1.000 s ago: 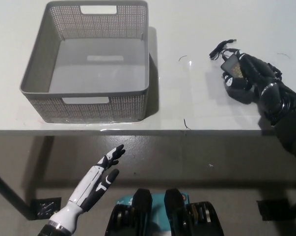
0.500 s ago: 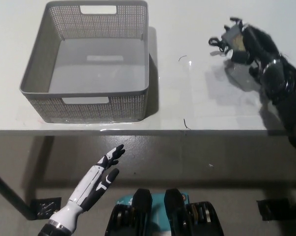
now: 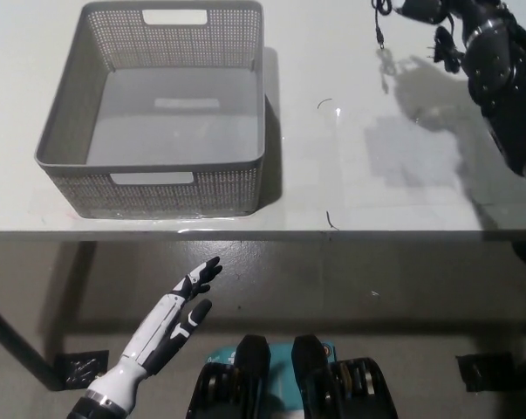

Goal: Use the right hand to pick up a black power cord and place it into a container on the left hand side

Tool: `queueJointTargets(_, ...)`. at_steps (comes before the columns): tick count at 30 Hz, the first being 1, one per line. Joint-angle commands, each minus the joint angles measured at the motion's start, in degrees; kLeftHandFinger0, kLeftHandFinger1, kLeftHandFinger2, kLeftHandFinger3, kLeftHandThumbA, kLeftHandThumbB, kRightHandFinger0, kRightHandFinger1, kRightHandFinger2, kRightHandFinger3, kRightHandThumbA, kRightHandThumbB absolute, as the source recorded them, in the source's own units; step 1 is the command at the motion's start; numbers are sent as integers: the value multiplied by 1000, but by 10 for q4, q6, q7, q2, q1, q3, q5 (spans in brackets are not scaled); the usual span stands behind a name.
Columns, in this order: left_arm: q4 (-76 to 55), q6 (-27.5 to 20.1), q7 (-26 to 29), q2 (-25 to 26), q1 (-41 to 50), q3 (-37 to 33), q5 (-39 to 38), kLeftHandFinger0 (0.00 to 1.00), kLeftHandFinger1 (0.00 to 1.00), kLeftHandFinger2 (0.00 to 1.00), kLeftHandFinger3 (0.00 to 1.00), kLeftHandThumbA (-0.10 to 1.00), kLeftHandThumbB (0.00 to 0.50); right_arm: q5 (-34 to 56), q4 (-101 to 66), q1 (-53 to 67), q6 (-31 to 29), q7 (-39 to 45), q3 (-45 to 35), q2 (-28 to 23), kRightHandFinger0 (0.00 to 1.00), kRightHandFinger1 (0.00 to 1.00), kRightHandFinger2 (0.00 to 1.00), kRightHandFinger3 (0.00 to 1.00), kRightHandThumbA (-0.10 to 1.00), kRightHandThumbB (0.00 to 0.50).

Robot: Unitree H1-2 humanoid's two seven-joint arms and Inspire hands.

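My black right hand (image 3: pixel 454 17) is raised at the top right edge of the head view, shut on the black power cord (image 3: pixel 381 19). A loose end of the cord dangles at the hand's left, and its thin barrel connector hangs at the bottom. Hand and cord cast shadows on the white table (image 3: pixel 358 175). The grey mesh container (image 3: pixel 162 113) stands empty on the table's left side, well apart from the hand. My white left hand (image 3: pixel 180 319) rests open below the table's front edge at lower left.
Small dark scraps (image 3: pixel 325 103) lie on the table between container and hand. The table's front edge (image 3: pixel 332 232) runs across the middle, with grey floor beneath.
The right hand has lifted the power cord off the table and risen toward the top of the picture. The left hand and container have not moved.
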Motion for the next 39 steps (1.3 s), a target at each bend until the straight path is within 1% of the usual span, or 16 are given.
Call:
queueJointTargets(1,-18,-12,-4,7,-8,3,-5,1000,1000,1000,1000,1000,328,21,-33,-62,-9,-20,-19,14,59,536,838,874,-100,180)
queueJointTargets(3,-22,-8,-4,8,-8,3,-4,1000,1000,1000,1000,1000,328,26,-39,-68,8,-16,-26,30,1,364,774,815,-100,185)
queueJointTargets(5,-25,-5,-6,9,-7,1,-1,1000,1000,1000,1000,1000,322,35,-42,-72,11,-16,-33,53,0,336,766,778,-100,185)
queueJointTargets(7,-26,-1,-8,9,-9,-1,1,1000,1000,1000,1000,1000,322,37,-48,-74,21,-17,-39,67,0,352,775,786,-100,192)
queueJointTargets(10,-29,3,-9,10,-9,-3,5,1000,1000,1000,1000,1000,321,32,-49,-78,19,-23,-37,90,0,351,727,739,-100,191)
queueJointTargets(12,-31,-1,-7,9,-5,-4,9,1000,1000,1000,1000,1000,317,42,-62,-74,21,-13,-44,110,0,389,760,790,-100,172)
queueJointTargets(14,-35,1,-7,7,1,-7,11,1000,1000,1000,1000,1000,313,40,-74,-69,42,-8,-45,126,0,423,791,841,-100,166)
queueJointTargets(17,-33,-1,-7,5,4,-9,12,1000,1000,1000,1000,1000,320,33,-78,-68,47,-14,-40,147,0,406,795,860,-100,160)
queueJointTargets(20,-34,-4,-6,4,9,-8,7,1000,1000,1000,1000,1000,312,26,-77,-72,61,-16,-34,167,0,394,803,878,-100,165)
queueJointTargets(23,-34,-1,-6,2,9,-8,7,1000,1000,1000,1000,1000,319,28,-62,-81,52,-10,-32,181,0,400,805,885,-100,171)
queueJointTargets(28,-39,-1,-7,3,12,-9,9,1000,1000,1000,1000,995,300,27,-35,-92,36,-21,-30,202,0,366,771,871,-100,161)
queueJointTargets(29,-40,-1,-7,3,13,-9,10,1000,1000,1000,1000,996,301,27,-34,-92,34,-22,-29,203,18,399,789,875,-100,178)
queueJointTargets(30,-39,-3,-5,3,12,-9,13,1000,1000,1000,1000,1000,304,26,-28,-94,26,-27,-28,207,1,353,745,834,-100,170)
queueJointTargets(32,-35,-6,-5,3,11,-9,13,1000,1000,1000,1000,1000,311,24,-26,-93,24,-31,-26,213,0,344,720,801,-100,171)
queueJointTargets(36,-31,-11,-5,4,8,-9,12,1000,1000,1000,1000,1000,309,24,-22,-92,38,-27,-24,226,0,329,702,789,-100,178)
queueJointTargets(39,-39,6,-9,5,10,-9,12,1000,1000,1000,1000,1000,320,21,-9,-94,43,-28,-19,235,0,331,707,779,-100,185)
